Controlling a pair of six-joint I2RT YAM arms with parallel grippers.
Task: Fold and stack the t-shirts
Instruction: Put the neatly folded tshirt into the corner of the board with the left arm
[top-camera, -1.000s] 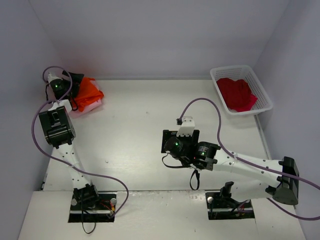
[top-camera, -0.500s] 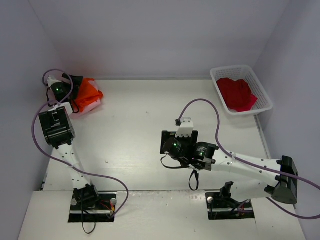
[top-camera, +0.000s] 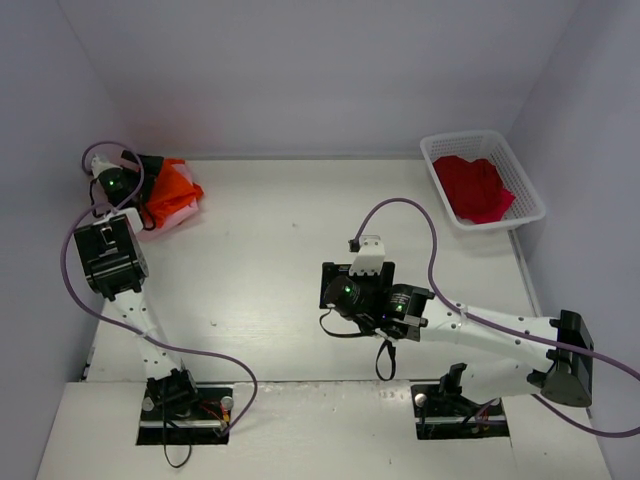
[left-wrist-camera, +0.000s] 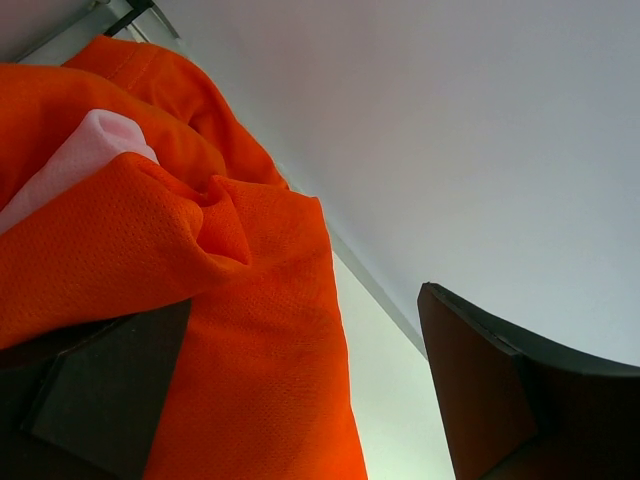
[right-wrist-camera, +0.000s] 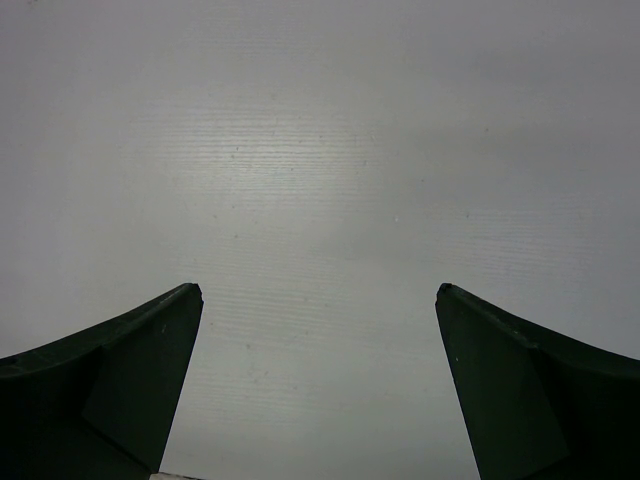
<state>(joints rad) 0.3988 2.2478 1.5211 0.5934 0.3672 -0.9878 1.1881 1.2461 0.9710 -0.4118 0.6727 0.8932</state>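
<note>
Left gripper (left-wrist-camera: 305, 298) is up in the far left corner of the table (top-camera: 260, 260), jaws spread wide and clamped on nothing. The orange t-shirt (left-wrist-camera: 250, 300) lies bunched right at it. In the left wrist view the cloth fills the gap on the side of the left-hand finger (left-wrist-camera: 110, 390) and runs along that finger's edge, while the other finger stands clear of it with bare wall behind. A fold of the pink t-shirt (left-wrist-camera: 80, 160) pokes out from under the orange one, tucked into its creases. That is something the overhead view barely gives: from above the pile reads as an orange heap beside the gripper, partly hidden by the wrist.

Over to the right gripper (right-wrist-camera: 318, 288): it hangs over the middle of the table, jaws fully apart, and its own camera shows only bare tabletop between the two fingers. No cloth near it.

The overhead view adds what neither wrist camera catches: the red t-shirt (top-camera: 472, 188) lies crumpled inside the white basket (top-camera: 530, 185) at the far right corner, well apart from both grippers. The orange and pink shirts sit at the opposite far corner.
</note>
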